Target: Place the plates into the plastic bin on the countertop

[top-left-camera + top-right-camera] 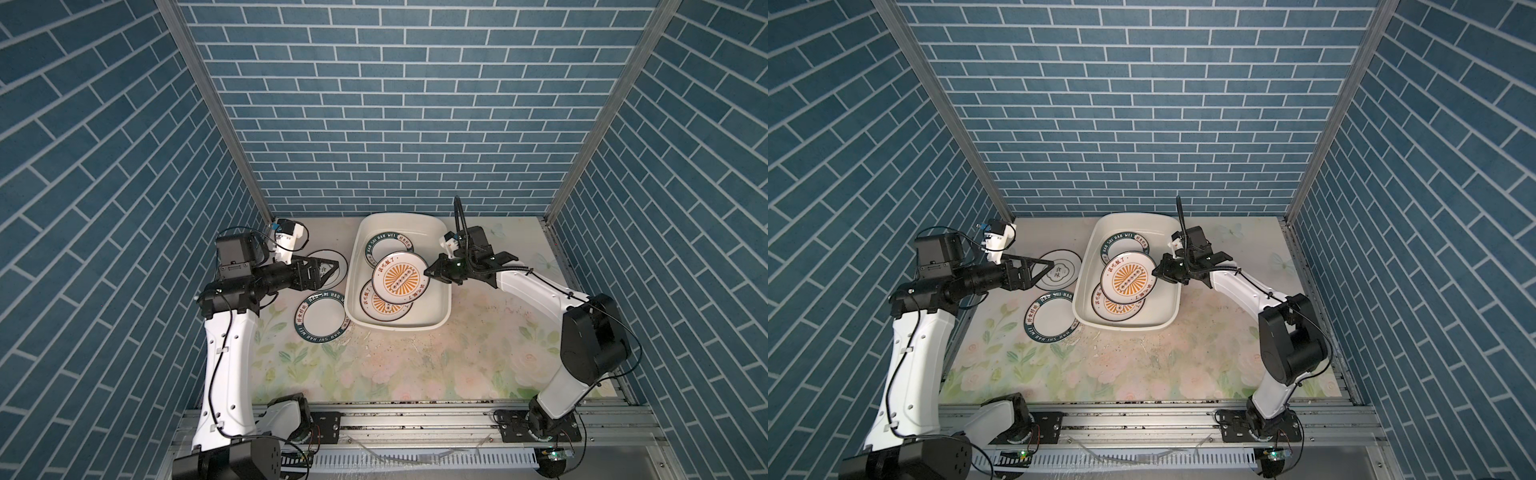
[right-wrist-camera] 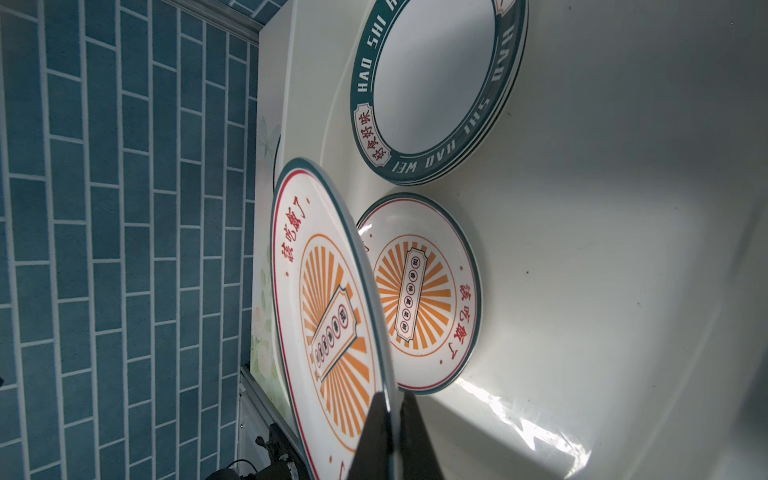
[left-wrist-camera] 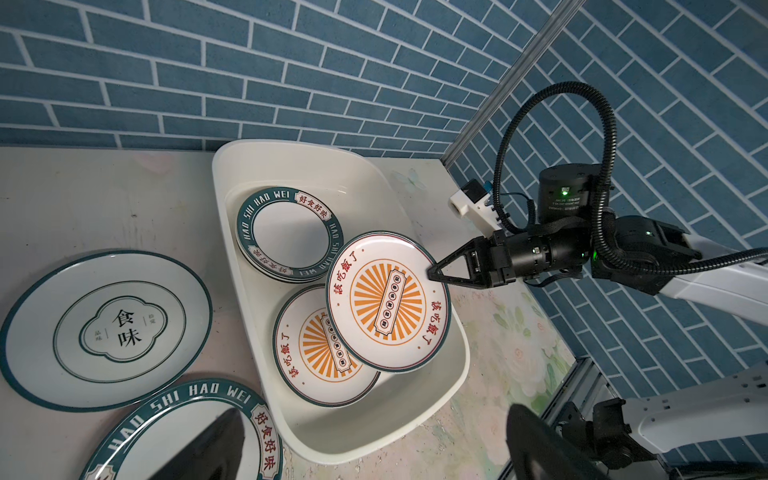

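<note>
The white plastic bin (image 1: pixel 434 308) stands at the back middle of the flowered countertop (image 1: pixel 415 365). My right gripper (image 1: pixel 427 272) (image 2: pixel 392 409) is shut on the rim of an orange sunburst plate (image 1: pixel 400 277) (image 3: pixel 386 301), held tilted over the bin. Below it in the bin lie another sunburst plate (image 1: pixel 376 309) (image 2: pixel 424 295) and a stack of green lettered plates (image 1: pixel 376 249) (image 3: pixel 286 232). Left of the bin, a green-rimmed plate (image 1: pixel 322 318) and a black-ringed plate (image 1: pixel 1067 266) (image 3: pixel 108 328) rest on the countertop. My left gripper (image 1: pixel 1046 272) (image 3: pixel 374 457) hangs open and empty over the black-ringed plate.
Blue brick walls close in the back and both sides, with the bin's far end near the back wall. An aluminium rail (image 1: pixel 415 415) carrying both arm bases runs along the front edge. The green-rimmed plate on the countertop touches the bin's left wall.
</note>
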Robot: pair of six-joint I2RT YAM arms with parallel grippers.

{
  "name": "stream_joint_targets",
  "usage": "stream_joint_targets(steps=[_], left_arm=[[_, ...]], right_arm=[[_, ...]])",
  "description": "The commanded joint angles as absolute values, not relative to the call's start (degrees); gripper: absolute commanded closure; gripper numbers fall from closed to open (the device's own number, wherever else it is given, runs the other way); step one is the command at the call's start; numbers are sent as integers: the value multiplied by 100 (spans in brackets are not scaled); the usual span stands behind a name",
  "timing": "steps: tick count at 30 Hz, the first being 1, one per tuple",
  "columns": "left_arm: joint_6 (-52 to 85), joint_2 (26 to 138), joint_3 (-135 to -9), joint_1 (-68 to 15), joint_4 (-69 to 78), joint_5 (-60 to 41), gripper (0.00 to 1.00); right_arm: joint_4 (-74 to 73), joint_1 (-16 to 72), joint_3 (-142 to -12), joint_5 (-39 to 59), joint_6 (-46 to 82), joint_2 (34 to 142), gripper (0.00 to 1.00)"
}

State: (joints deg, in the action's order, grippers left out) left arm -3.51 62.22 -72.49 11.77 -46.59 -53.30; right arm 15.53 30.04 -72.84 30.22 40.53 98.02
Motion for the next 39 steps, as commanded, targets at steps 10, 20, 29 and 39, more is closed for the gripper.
stream_joint_targets(steps=[10, 20, 29, 39], left_arm=[[-160, 6302, -7149, 1377, -4426, -5858, 0], [-134, 6263, -7027, 1410, -4364, -5862, 0], [-18, 6260, -7015, 1414, -4256, -5872, 0], [-23, 6217, -6984, 1415, -4248, -5897, 1]], right_arm=[[1441, 2993, -7750, 3269, 3594, 10542, 100], [1490, 3166, -7922, 3173, 3542, 10950, 100], [1512, 3376, -8216, 3105, 3551, 11326, 100], [1557, 3404, -8150, 3085, 3551, 11408, 100]])
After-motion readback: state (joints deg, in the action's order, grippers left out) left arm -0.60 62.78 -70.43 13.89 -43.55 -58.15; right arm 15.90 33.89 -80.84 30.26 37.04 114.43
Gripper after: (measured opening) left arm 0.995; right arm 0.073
